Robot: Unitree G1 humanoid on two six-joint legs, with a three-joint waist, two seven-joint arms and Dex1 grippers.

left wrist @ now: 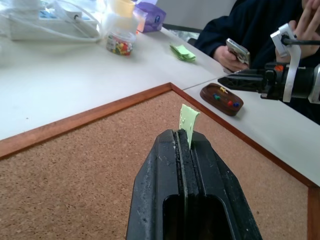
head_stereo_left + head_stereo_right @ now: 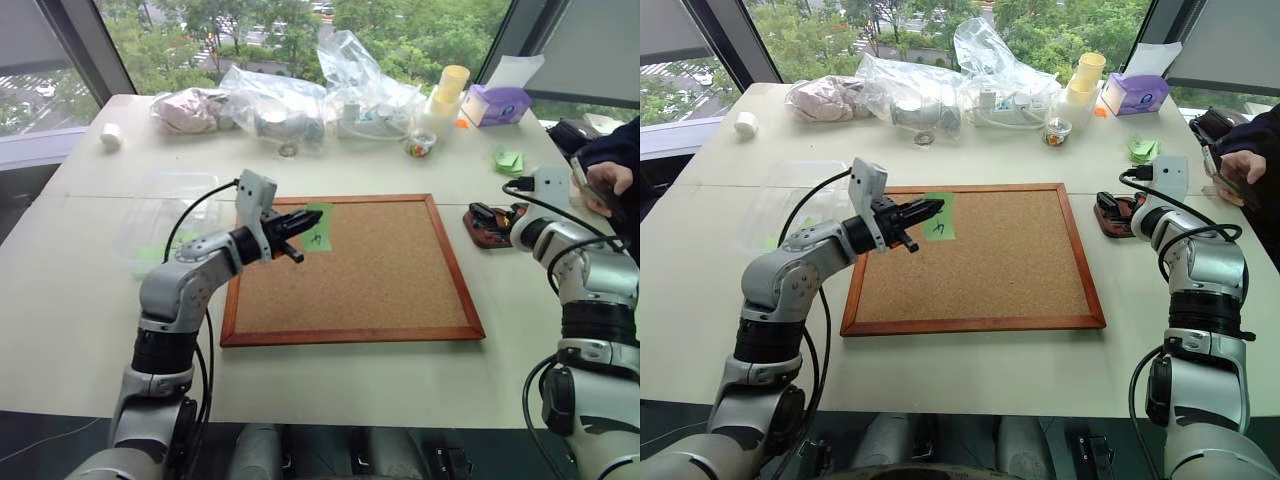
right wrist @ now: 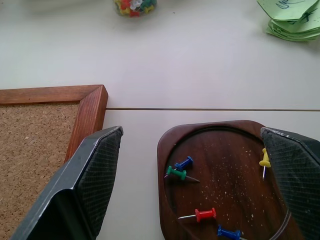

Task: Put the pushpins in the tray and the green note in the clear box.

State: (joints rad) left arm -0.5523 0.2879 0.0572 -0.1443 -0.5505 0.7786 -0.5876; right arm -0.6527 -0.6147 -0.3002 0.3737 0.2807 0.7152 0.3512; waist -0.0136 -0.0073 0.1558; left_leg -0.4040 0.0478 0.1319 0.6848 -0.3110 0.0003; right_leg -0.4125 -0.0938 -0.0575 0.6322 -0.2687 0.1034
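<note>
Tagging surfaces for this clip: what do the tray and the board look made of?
Tray: looks like glossy dark red-brown wood or lacquer; faint grain, soft sheen. Board: speckled tan surface, apparently cork, in a reddish wood-look frame.

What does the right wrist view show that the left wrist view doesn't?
Right wrist view alone: a close-up of the pushpins in the tray, and the open right tool straddling them. Left wrist view alone: the green note pinched in the shut left tool, and a person's hand holding a phone. Both: tray, corkboard corner, pin jar.
</note>
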